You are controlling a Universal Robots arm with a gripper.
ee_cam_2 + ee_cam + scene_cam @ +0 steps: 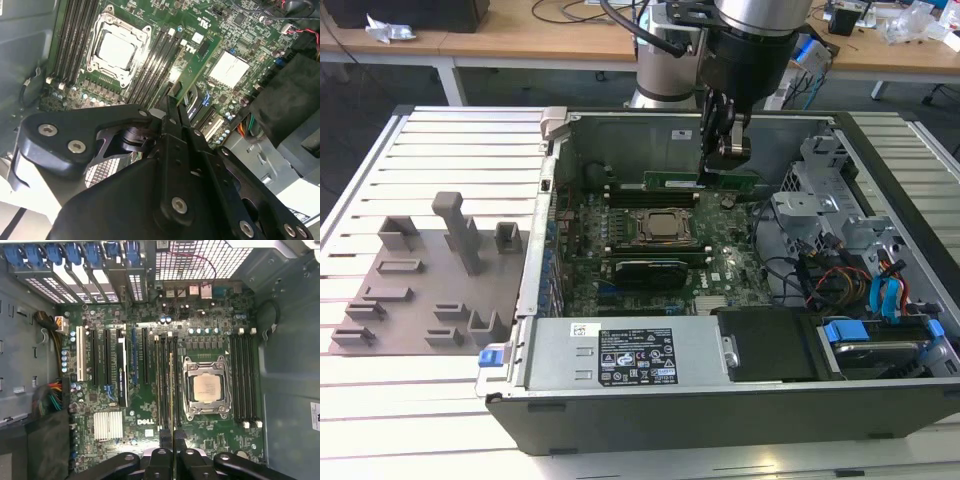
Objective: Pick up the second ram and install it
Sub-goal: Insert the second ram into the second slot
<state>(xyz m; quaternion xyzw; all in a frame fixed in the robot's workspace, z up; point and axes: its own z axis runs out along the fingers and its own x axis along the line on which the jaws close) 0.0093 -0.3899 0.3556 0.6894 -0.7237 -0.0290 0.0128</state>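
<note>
On the exterior view's left sat the grey holder tray (pixel 415 300). Right of it, inside the open case (pixel 720 425), the gripper (pixel 720 165) was clenched on the second ram (pixel 695 181), a long green strip held level above the motherboard (pixel 730 275). The first wrist view caught it edge-on, a thin line over the slots beside the processor socket (pixel 206 388). The second wrist view showed its flat green face with dark chips.

Second ram (pixel 675 181) showed glossy green board, gripper (pixel 725 165) matt black metal; holder blocks (pixel 460 235) looked matt grey plastic.
</note>
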